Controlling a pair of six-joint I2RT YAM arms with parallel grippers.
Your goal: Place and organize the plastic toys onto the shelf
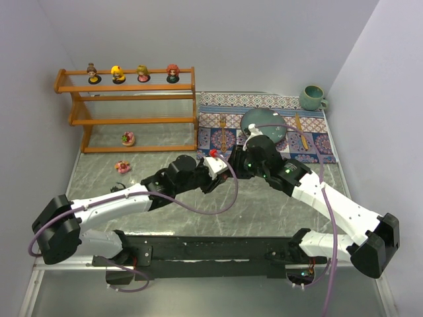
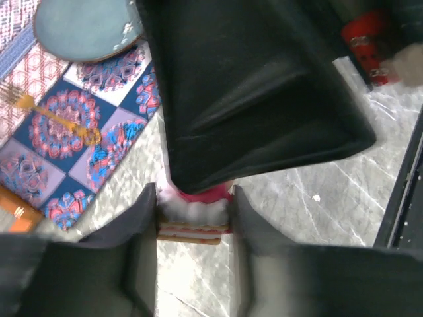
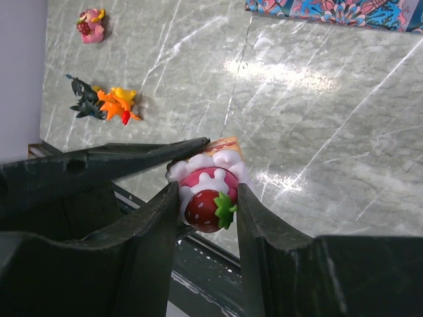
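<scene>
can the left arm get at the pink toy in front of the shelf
Probably not yet: the way to the pink toy looks free, but the left tool is clamped on the strawberry cake toy the right tool also grips.

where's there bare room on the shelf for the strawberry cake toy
Middle tier of the shelf is bare from side rail to side rail, the roomiest spot for the strawberry cake toy. Bottom tier is free right of the pink round toy. Top tier is crowded: four dolls in a row.
</scene>
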